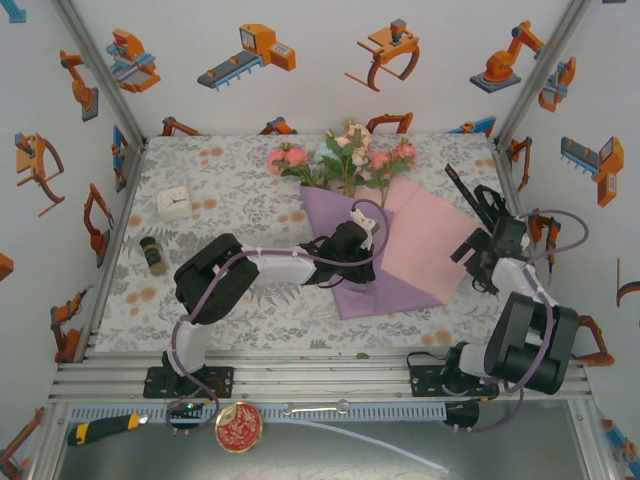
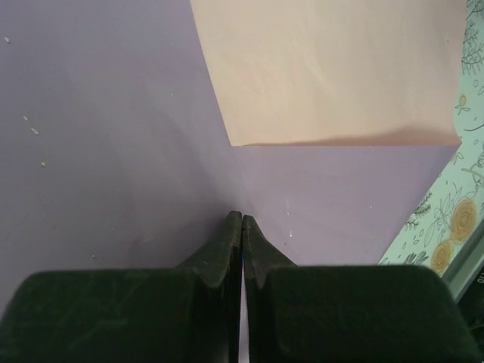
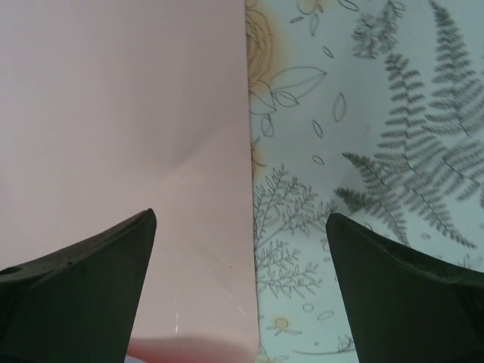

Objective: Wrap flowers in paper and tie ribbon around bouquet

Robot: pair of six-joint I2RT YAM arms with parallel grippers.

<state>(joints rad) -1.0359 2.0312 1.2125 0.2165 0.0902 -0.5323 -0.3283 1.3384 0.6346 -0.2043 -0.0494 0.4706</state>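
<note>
The flowers (image 1: 345, 155), pink and cream with green leaves, lie at the back middle, their stems running onto the paper. The paper lies flat with its lilac face (image 1: 345, 285) up and a pink flap (image 1: 420, 235) folded over on the right. My left gripper (image 1: 365, 265) is shut, its fingertips (image 2: 242, 221) touching the lilac face (image 2: 113, 136) just below the pink flap (image 2: 333, 68). My right gripper (image 3: 242, 227) hangs open over the right edge of the pink flap (image 3: 121, 113), nothing between its fingers. The black ribbon (image 1: 463, 188) lies right of the flap.
A white cube (image 1: 174, 203) and a small jar (image 1: 152, 255) sit on the left of the fern-print tablecloth (image 1: 240, 190). A yellow-handled tool (image 1: 100, 428) and a round red tin (image 1: 239, 427) lie in front of the arm bases. Walls close in left, right and back.
</note>
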